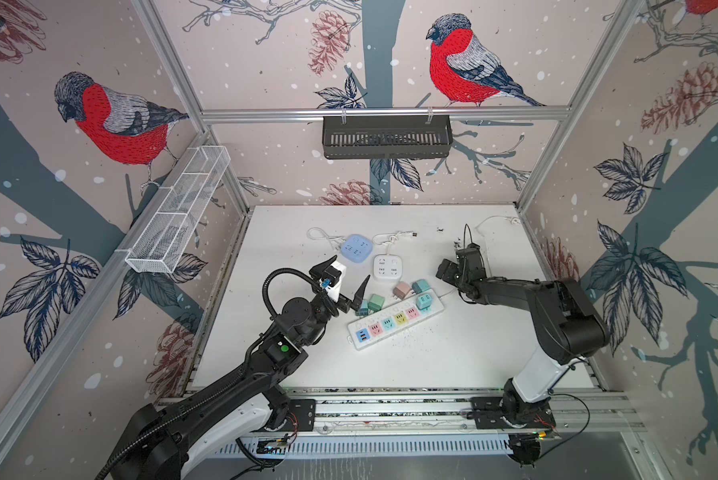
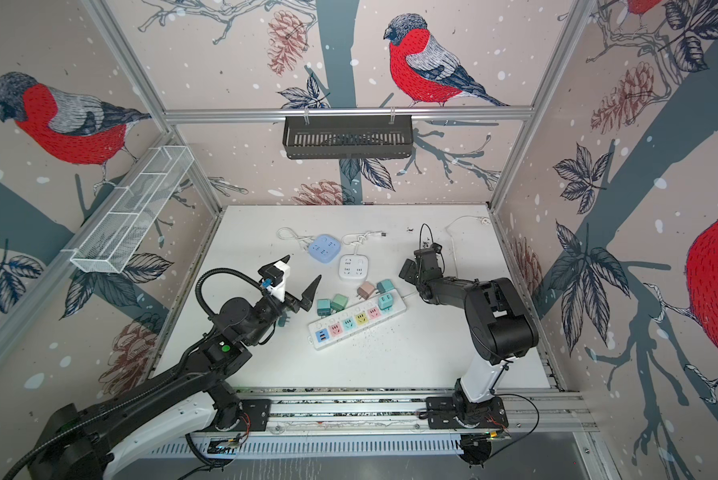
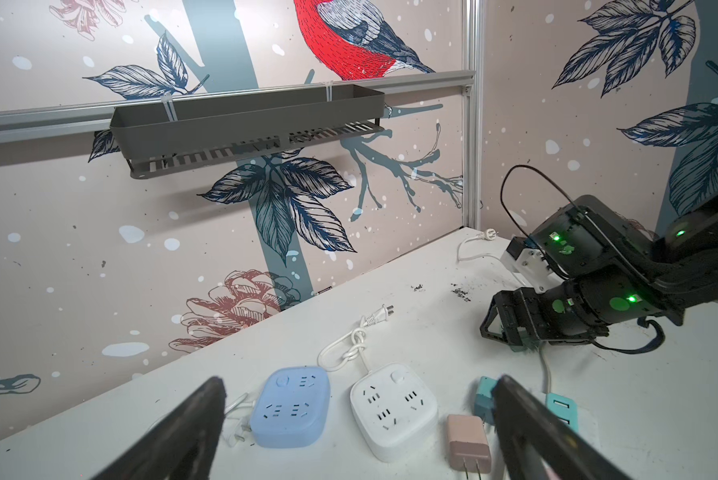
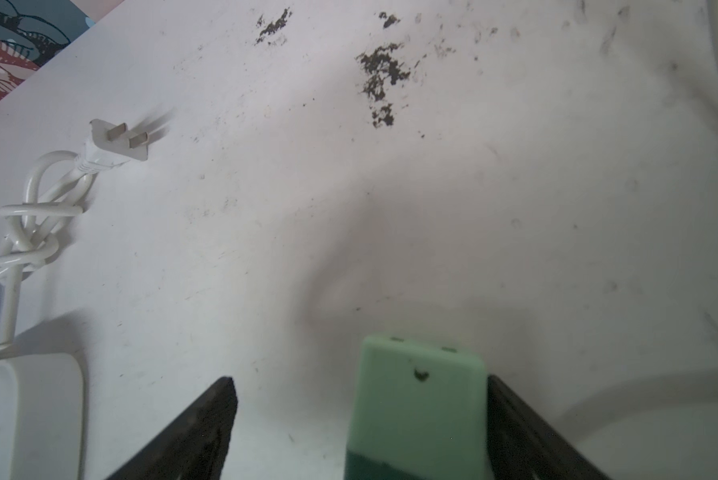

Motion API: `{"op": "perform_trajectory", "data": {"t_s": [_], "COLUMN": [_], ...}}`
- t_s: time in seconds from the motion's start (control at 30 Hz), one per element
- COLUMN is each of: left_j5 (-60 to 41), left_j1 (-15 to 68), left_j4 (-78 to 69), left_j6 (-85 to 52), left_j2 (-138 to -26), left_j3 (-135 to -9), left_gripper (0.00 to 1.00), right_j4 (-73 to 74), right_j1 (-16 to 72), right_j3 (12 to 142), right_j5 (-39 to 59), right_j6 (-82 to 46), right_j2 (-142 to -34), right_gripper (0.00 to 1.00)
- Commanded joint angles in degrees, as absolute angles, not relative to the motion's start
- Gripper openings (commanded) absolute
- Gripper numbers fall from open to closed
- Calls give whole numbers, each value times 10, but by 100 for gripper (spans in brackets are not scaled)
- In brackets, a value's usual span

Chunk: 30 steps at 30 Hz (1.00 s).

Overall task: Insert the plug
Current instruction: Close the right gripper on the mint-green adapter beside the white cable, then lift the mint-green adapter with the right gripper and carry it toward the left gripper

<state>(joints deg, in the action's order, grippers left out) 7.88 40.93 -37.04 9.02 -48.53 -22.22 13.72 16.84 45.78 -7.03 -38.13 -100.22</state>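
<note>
A pale green plug [image 4: 419, 399] sits between my right gripper's [image 4: 360, 380] jaws. It rests against one finger, and a wide gap separates it from the other. From the left wrist view a bit of green [image 3: 523, 344] shows under that gripper [image 3: 511, 328], which hangs just above the table. In both top views the right gripper [image 1: 443, 272] hides the plug and hovers right of the white power strip [image 1: 394, 322], where a teal plug [image 1: 424, 300] stands inserted. My left gripper [image 1: 350, 272] is open and empty, above the table left of the strip.
Loose plugs lie by the strip: pink [image 1: 401, 289], teal [image 1: 420, 286], green [image 1: 376, 302]. A blue socket cube [image 1: 356, 248] and a white socket cube [image 1: 387, 267] with knotted cords sit behind. The strip's cord [image 1: 494, 218] runs to the back right corner. Dark crumbs [image 4: 380, 70] dot the table.
</note>
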Motion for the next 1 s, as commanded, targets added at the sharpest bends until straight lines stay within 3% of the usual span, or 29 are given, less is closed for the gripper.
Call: {"op": "perform_trajectory", "data": {"t_s": [0.0,0.57,0.97], "left_j5": [88,97,94], "left_j1": [408,407,407], "left_j4": [-409,-414,-411], "left_j6": [91,92,87], "left_j2": [-484,-474,-476], "left_j3": [-217,-215,-220], "left_gripper": [99,99,99], "right_j4": [83,-8,0], "right_j1": [175,213,216], "right_j3": [487,571,567], "right_j5": [-92,-165,-144], "right_j6": [-364,-332,-319], "right_j2": [-1032,-1090,-1105], "right_gripper": [92,81,51]}}
